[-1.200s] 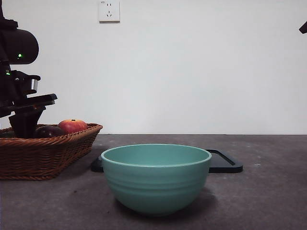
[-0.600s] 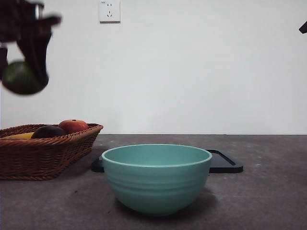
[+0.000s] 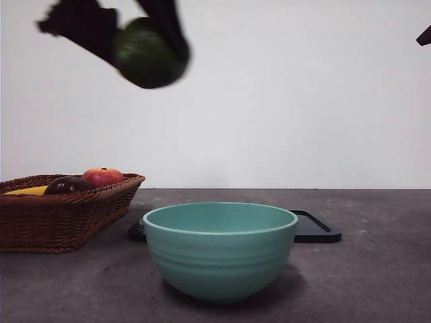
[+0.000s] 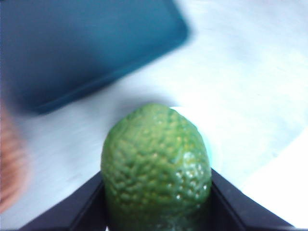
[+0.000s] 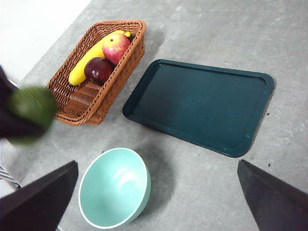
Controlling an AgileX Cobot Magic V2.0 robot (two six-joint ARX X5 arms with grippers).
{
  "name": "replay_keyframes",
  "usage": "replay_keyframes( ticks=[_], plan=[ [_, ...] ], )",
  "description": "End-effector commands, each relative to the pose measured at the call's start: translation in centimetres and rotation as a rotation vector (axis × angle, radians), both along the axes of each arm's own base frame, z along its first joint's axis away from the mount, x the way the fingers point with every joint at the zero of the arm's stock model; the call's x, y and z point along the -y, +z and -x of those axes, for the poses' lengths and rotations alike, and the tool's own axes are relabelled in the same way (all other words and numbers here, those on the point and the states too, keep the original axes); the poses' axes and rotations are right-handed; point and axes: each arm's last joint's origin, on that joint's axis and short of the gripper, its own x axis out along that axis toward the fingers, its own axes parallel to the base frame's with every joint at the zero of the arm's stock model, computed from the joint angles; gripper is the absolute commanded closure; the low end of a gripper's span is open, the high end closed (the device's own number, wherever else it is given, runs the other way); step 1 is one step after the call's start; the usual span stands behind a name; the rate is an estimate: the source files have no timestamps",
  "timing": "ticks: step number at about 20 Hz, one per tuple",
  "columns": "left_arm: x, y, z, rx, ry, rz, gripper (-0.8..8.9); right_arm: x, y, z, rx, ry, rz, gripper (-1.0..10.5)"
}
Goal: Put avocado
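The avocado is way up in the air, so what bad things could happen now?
1. The avocado hangs high above the table, held only at its sides by the left pincer. Its skin is rounded, so it might slip and fall hard.
2. The picture is blurred from fast motion; a quick swing could shake it loose.
3. If it is let go from that height over the green bowl, it may bounce out or knock the bowl.

No text, label, brand, number or sign can be read anywhere in these views.
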Motion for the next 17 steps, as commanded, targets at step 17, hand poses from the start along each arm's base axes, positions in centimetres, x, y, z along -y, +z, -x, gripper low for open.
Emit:
replay_keyframes(
  ticks=[17],
  plan=[
    [9.5, -11.2, -1.1, -0.129, -0.147, -0.25, 6.7, -0.1, 0.6, -0.1, 0.023, 0.005, -0.004, 3.0]
  ],
)
